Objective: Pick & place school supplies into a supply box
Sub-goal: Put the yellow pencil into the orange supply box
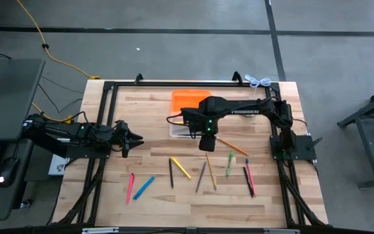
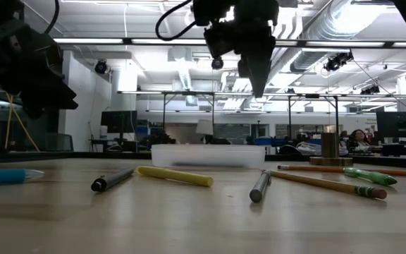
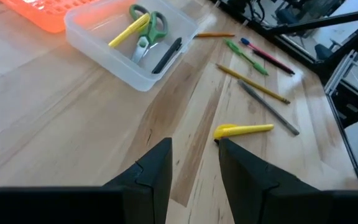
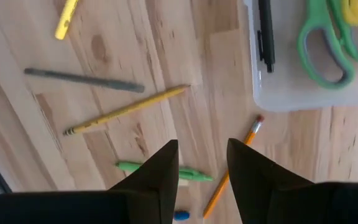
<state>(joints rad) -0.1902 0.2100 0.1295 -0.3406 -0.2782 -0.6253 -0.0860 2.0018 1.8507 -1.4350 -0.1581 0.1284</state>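
The right claw (image 4: 202, 163) hovers empty, fingers parted, over the wooden table (image 1: 154, 114) beside the small clear plastic supply box (image 3: 124, 62) (green-handled scissors (image 3: 148, 25), a yellow marker and a black pen lie inside). The left claw (image 3: 194, 163), also parted and empty, waits at the table's left.

An overhead camera looks straight down on the whole bench (image 1: 154, 123). A second sits at bench-top level, facing the room behind. Each wrist camera looks closely past its own fingers; both wrist views share the clear box (image 3: 129, 53) and scattered pencils.
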